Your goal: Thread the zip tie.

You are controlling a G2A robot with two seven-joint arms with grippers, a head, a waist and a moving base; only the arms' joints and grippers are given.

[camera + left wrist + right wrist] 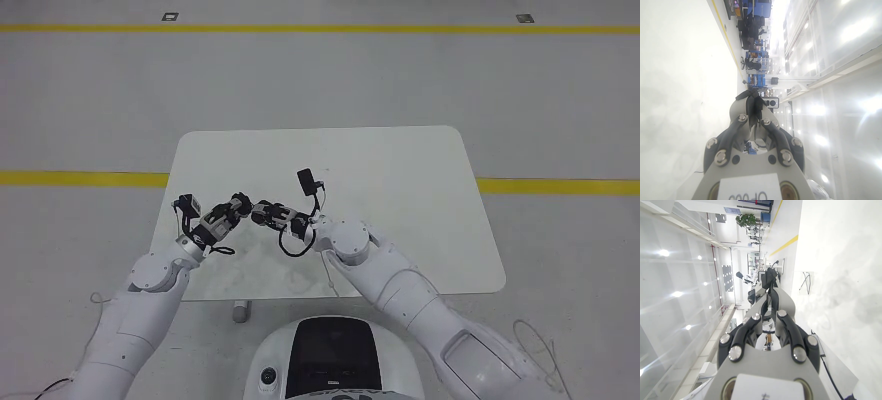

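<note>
Zip tie is sitting pinched in the left gripper, whose jaws are pressing together on the black strap, with a short length of it poking out past the tips. The right gripper is facing it tip to tip. Its jaws are also lying together, seemingly clamping a dark strip that I am taking for the other end of the same zip tie, though I am not certain of this. From above, the 2 grippers are hanging almost touching over the desk, about midway between its near and far edges and toward its left, and the strap between them is too small to make out there. I am judging the threading itself to be in hand, with one end being presented to the other. Whether the tip is already sitting in the head's slot I cannot tell. The next move is calling for very fine alignment: keeping the strap flat and untwisted, pointing the tail squarely at the slot, pushing it straight through, and then taking hold beyond the head to draw it along.
</note>
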